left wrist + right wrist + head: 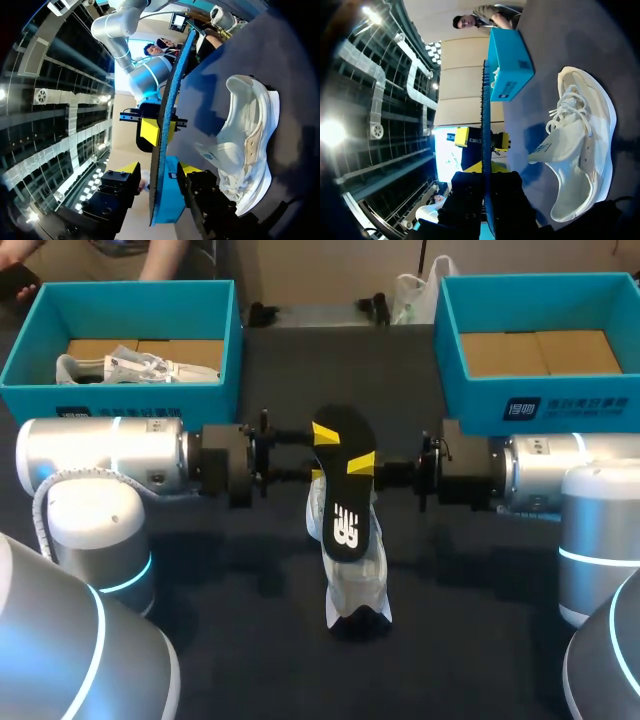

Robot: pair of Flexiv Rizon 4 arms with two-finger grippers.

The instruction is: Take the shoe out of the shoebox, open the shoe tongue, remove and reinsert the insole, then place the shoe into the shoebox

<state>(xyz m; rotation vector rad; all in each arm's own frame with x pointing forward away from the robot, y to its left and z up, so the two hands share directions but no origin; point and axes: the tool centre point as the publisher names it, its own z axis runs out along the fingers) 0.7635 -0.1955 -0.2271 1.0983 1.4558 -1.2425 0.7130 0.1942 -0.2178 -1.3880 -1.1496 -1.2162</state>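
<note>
Here the black insole (pixel 345 490) is held flat just above the white shoe (pixel 358 585), which sits on the bench (pixel 480 570). From the shoe's right, the right end effector (pixel 486 192) is clamped on the insole. From the shoe's left, the left end effector (pixel 159 169) has its fingers apart, with the insole's other edge between them.

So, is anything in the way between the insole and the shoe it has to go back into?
Nothing visible. The insole is held in the right tool above the white shoe, with only air between them.
</note>
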